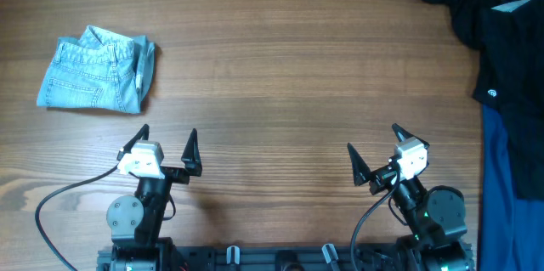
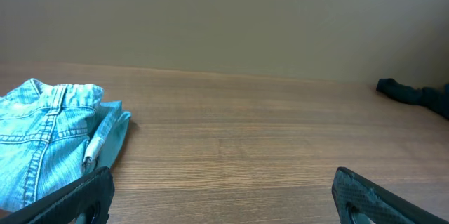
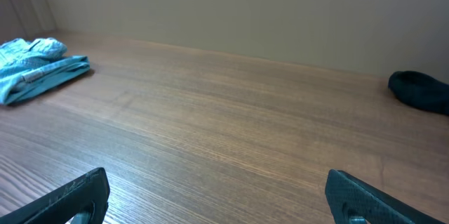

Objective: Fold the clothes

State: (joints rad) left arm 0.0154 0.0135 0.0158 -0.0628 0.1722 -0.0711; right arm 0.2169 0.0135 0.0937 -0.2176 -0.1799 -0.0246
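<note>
The shorts cannot be told apart in any view. The only black cloth lies in the heap (image 1: 501, 42) at the far right corner of the desk (image 1: 280, 59), and whether they are part of it I cannot tell. That heap is soft, rumpled black fabric with a small white logo. Deep-blue cloth beneath it runs down the right edge and out of the overhead picture. A rounded black lobe of it pokes out toward the far edge, and each wrist view catches it as a low dark lump at far right (image 2: 414, 95) (image 3: 421, 89).

Well apart from it, near the far left corner, sits a small folded denim piece (image 1: 95, 71). It is light blue, with stitched seams and a pale waistband edge turned toward the middle, and it lies flat with its corners a little loose.

Between the two lies a wide stretch of bare wood, its grain running left to right. A plain wall rises behind the far edge.

The left hand (image 1: 168, 130) sits near the front edge with its two black pointed fingers (image 1: 192, 148) spread wide and nothing between them. It is just short of the denim and not touching it. The right hand (image 1: 372, 136) mirrors it toward the right, fingers (image 1: 357, 165) equally wide and holding nothing. It is clear of the heap, with bare wood ahead of it.
</note>
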